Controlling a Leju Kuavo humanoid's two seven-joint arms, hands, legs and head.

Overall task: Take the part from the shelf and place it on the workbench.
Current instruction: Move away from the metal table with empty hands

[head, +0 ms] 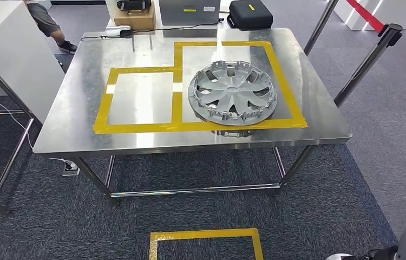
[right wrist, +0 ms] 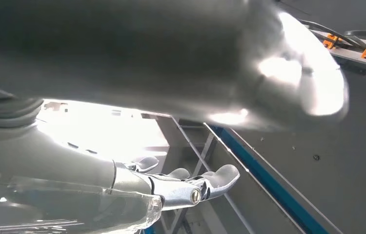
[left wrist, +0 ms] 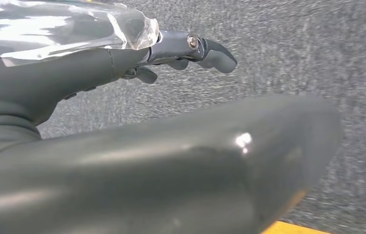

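Observation:
The part, a silver-grey wheel cover [head: 232,92], lies flat on the steel workbench [head: 82,135], inside the right-hand square of yellow tape [head: 287,92]. Neither hand touches it. In the left wrist view my left hand [left wrist: 137,63] hangs over grey carpet with its fingers [left wrist: 215,51] stretched out and nothing in them. In the right wrist view my right hand [right wrist: 171,187] also holds nothing, its fingers [right wrist: 222,178] apart, with a metal frame and a blue rail [right wrist: 269,180] behind it.
A smaller taped square [head: 140,97] lies left of the wheel cover. A taped outline [head: 205,244] marks the carpet before the bench. A white cabinet [head: 6,49] stands left, a belt stanchion [head: 390,32] right, a black case [head: 250,13] behind. A person's leg [head: 49,24] shows far left.

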